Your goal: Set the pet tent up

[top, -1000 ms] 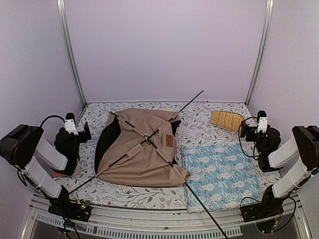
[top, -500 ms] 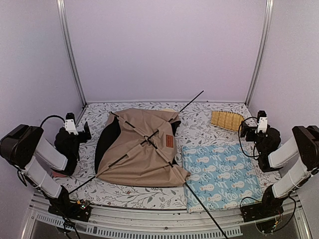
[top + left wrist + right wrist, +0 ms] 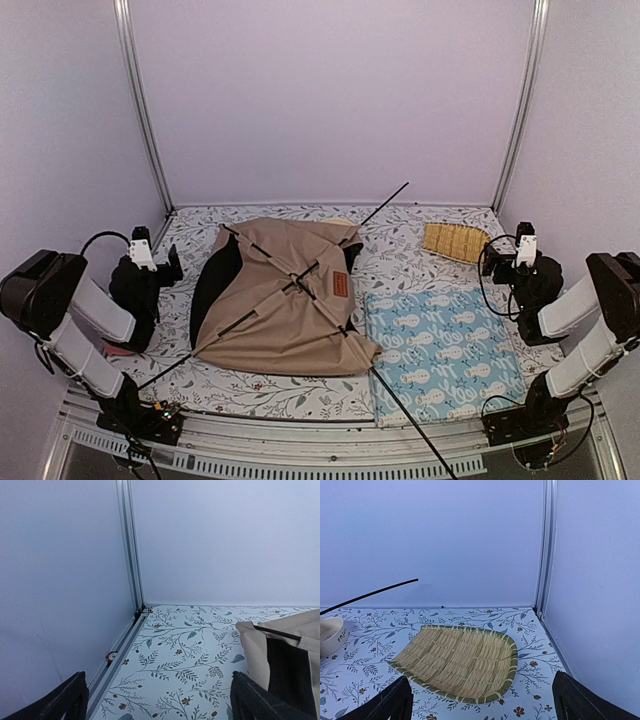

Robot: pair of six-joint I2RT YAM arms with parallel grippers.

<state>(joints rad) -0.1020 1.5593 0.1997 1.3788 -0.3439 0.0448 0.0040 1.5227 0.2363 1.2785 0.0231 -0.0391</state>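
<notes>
Nothing had moved over the last second: both arms sat parked at the table's sides and the fabric lay as it had.

The left gripper (image 3: 159, 702) had its fingers spread wide with nothing between them, aimed at the far left corner. Just to its right was the edge of the beige fabric pet tent (image 3: 280, 300). The right gripper (image 3: 482, 702) was equally wide apart and empty. It faced the yellow woven bamboo tray with a green rim (image 3: 460, 662), well clear of the tent.

The tent lay collapsed and flat at left of centre on the white floral-print table cover (image 3: 270, 392). Its black lining showed along the left edge. Its thin black poles (image 3: 297, 283) crossed on top, with the ends running out past the fabric. One near corner overlapped the light blue patterned flat mat (image 3: 445, 350).

By the look of it the task had not yet begun, and the step in hand was the first reach.

The small brown label patch (image 3: 340, 284) near the crossing carried marks too small to read. At the left edge of the right wrist view, a white ceramic bowl (image 3: 327, 635) showed dark letters that seemed to begin "ENJ", with the rest cut off.
</notes>
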